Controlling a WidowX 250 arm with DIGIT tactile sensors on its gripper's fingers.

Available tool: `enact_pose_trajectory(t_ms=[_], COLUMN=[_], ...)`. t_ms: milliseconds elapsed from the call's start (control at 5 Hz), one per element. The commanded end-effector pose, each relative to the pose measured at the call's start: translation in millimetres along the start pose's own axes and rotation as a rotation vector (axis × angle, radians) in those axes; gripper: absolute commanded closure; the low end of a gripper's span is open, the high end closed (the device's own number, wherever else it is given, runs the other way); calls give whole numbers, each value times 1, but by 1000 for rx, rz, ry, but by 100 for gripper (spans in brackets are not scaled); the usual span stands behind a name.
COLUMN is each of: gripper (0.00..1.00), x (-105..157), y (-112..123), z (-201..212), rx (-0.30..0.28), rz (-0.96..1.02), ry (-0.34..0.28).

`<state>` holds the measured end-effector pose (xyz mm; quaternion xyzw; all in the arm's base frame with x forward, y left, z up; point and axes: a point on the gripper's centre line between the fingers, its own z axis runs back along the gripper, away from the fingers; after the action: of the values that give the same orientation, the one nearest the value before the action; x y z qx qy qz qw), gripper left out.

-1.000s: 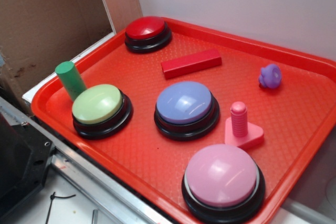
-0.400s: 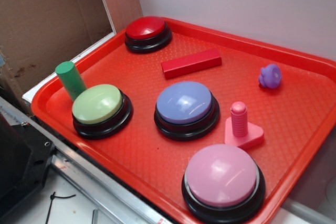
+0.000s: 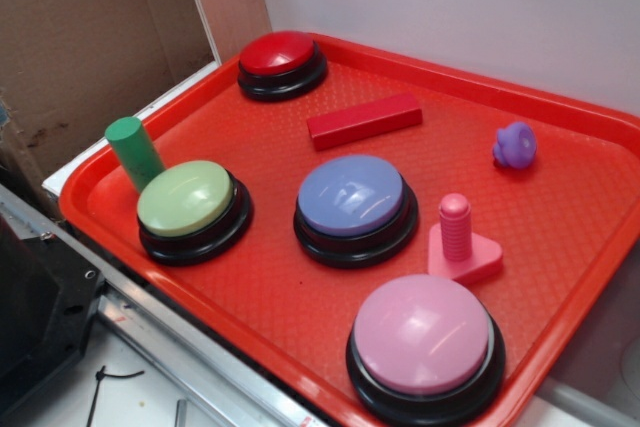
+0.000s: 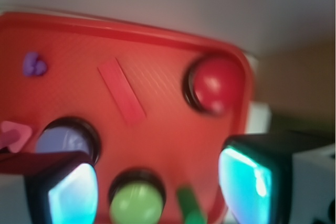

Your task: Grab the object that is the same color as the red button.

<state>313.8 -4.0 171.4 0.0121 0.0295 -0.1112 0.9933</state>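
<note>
A long flat red block (image 3: 364, 120) lies on the red tray (image 3: 585, 209), between the red dome button (image 3: 281, 63) at the back left and the blue-lilac button (image 3: 355, 205). In the wrist view the block (image 4: 122, 91) lies upper left of centre and the red button (image 4: 215, 84) at upper right. My gripper (image 4: 160, 190) is open and empty, high above the tray's near side, with its cyan pads (image 4: 242, 182) wide apart. The gripper does not show in the exterior view.
On the tray: a green button (image 3: 188, 205), a green cylinder (image 3: 134, 151) by the left rim, a pink button (image 3: 424, 343) in front, a pink screw on a triangular base (image 3: 460, 243), a small purple piece (image 3: 514, 145). Cardboard wall (image 3: 90, 37) at left, white wall behind.
</note>
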Motion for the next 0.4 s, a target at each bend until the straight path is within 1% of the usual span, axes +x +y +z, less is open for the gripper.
enact_pose_trajectory(t_ms=[0, 200], gripper=[0, 0], x=[-20, -26], y=[-25, -24], z=[-67, -85], rx=[102, 93], rz=[-311, -297], ry=[60, 78])
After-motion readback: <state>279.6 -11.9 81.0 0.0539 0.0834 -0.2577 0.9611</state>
